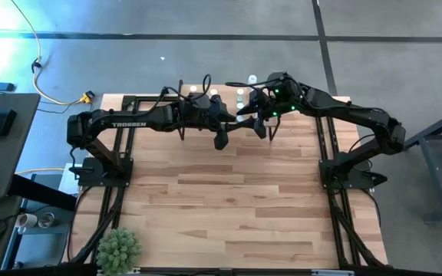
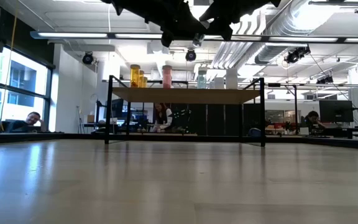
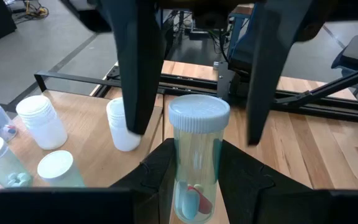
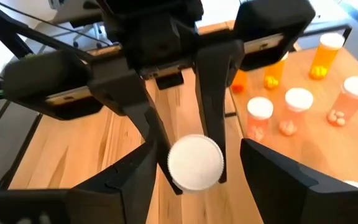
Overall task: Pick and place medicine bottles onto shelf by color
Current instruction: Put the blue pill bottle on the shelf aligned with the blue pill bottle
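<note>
A clear greenish medicine bottle with a white cap and pills inside hangs upright in the air, with my left gripper shut on it. My right gripper is open. Its fingers stand on either side of the cap without touching it. The shelf stands at the table's far edge on black legs. It carries orange, pink, white and greenish bottles upright on their bases. My left gripper pinches the bottle's body below the cap between its two fingers. The fingers come nearly level, slanting a little down, from the table's left. The bottle stands upright in the hold, cap up, lifted clear of table and shelf.
A green plant sits at the table's near left corner. The wooden tabletop spreads out in front of the shelf. Black frame rails run along both sides. People sit in the room behind.
</note>
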You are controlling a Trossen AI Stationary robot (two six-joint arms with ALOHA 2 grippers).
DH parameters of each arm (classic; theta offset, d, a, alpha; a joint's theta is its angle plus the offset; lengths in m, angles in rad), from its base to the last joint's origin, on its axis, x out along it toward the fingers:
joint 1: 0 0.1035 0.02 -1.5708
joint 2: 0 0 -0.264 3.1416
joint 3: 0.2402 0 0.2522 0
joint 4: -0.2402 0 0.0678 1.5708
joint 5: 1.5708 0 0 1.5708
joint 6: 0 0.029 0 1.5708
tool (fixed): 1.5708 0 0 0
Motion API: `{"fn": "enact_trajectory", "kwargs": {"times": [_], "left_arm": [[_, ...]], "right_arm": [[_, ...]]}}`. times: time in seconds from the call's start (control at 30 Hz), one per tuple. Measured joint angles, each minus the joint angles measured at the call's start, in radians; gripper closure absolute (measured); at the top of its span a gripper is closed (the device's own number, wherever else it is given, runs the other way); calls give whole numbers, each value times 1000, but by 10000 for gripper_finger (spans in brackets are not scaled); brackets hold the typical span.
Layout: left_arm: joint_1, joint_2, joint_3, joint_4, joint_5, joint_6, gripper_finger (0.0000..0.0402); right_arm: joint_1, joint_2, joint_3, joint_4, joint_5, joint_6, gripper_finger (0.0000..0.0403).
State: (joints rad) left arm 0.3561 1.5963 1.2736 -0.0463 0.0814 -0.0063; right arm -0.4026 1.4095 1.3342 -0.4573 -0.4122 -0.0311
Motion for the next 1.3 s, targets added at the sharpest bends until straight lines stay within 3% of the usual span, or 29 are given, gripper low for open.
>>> {"fn": "enact_trajectory", "kwargs": {"times": [0.2, 0.73, 1.3], "left_arm": [[0, 0, 0, -2, 0, 2, 307], [0, 0, 0, -10, 0, 1, 307], [0, 0, 0, -10, 0, -41, 300]], "right_arm": [[0, 7, 0, -12, 0, 5, 190], [4, 6, 0, -17, 0, 31, 286], [5, 6, 0, -17, 0, 58, 296]]}}
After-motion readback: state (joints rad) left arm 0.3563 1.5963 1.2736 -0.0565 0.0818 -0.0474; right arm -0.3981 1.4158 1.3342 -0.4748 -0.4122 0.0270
